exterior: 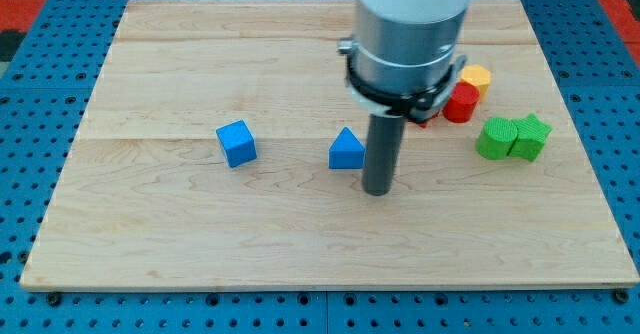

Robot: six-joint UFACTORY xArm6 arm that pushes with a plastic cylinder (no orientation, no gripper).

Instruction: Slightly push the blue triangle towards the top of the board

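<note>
The blue triangle (346,150) lies near the middle of the wooden board (150,234). My tip (378,189) rests on the board just to the right of the triangle and a little below it, very close to its right edge; contact cannot be told. The rod rises from there to the arm's grey and white body (410,34) at the view's top.
A blue cube (236,142) lies to the left of the triangle. At the right are a red cylinder (461,103), a yellow block (476,77) behind it, and two green blocks (513,138) side by side. A red piece is partly hidden behind the arm.
</note>
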